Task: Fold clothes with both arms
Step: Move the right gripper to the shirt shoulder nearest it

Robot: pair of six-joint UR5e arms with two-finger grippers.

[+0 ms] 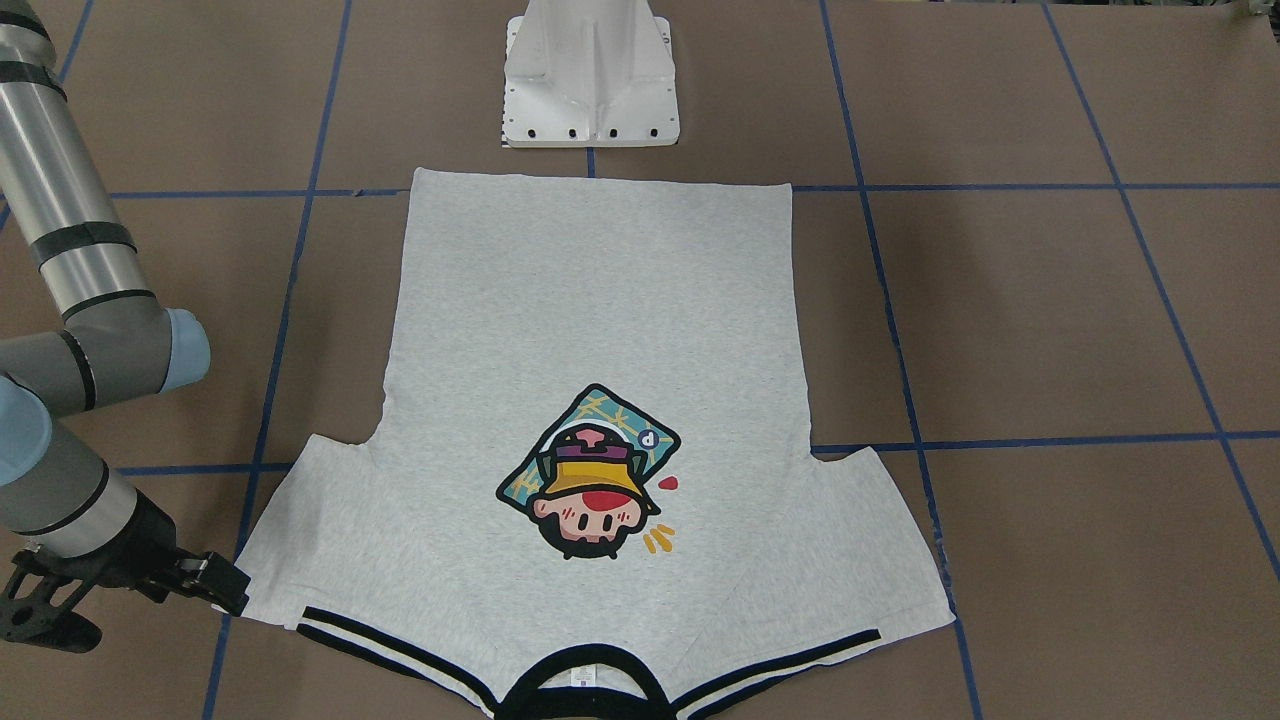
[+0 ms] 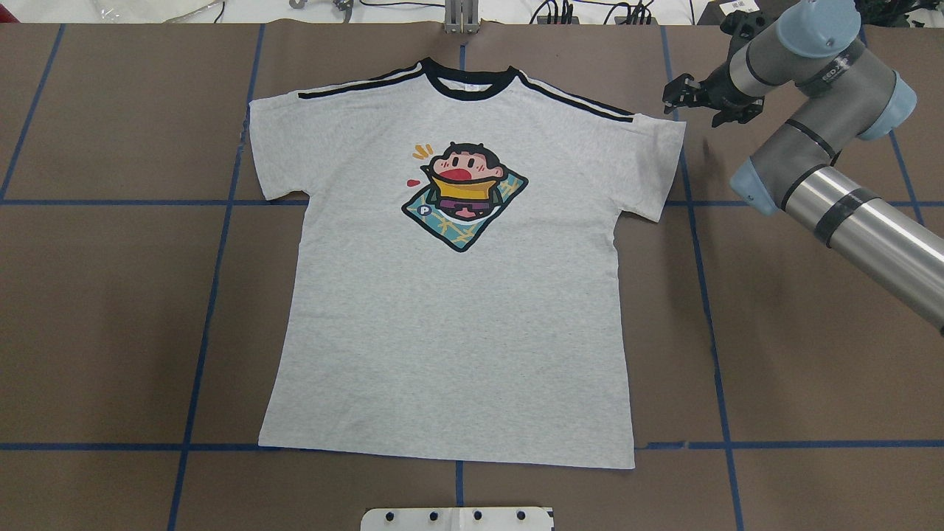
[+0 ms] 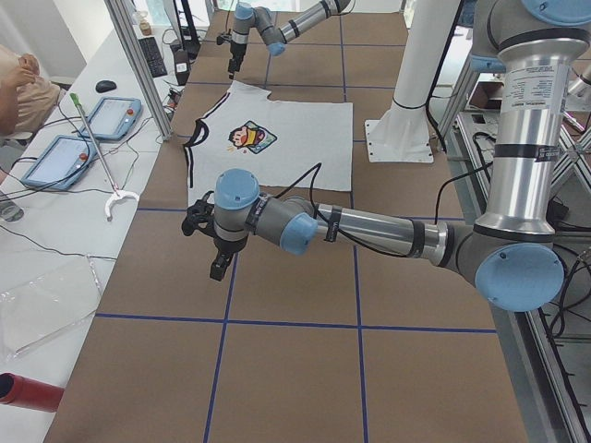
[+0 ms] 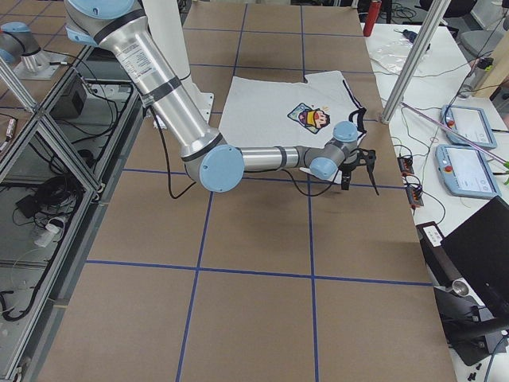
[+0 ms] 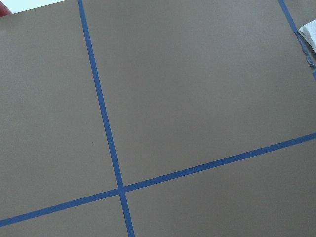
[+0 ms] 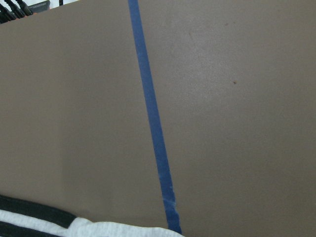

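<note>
The grey T-shirt [image 2: 457, 324] lies flat and face up on the brown table, with the collar [image 2: 468, 81] at the far edge and the cartoon print [image 1: 590, 475] showing. My right gripper [image 2: 693, 107] is open and empty. It hovers just outside the shoulder corner of the shirt's right-hand sleeve [image 2: 653, 158], and in the front view [image 1: 228, 590] it sits at the sleeve's edge. The right wrist view shows a bit of that sleeve [image 6: 98, 228]. My left gripper [image 3: 205, 247] shows only in the left side view, over bare table away from the shirt. I cannot tell whether it is open.
Blue tape lines [image 2: 700, 295] grid the table. The white pedestal [image 1: 590, 80] stands at the shirt's hem side. Beyond the far edge are cables, tablets [image 3: 60, 161] and a person [image 3: 23, 88]. The left wrist view shows a shirt corner [image 5: 308, 42].
</note>
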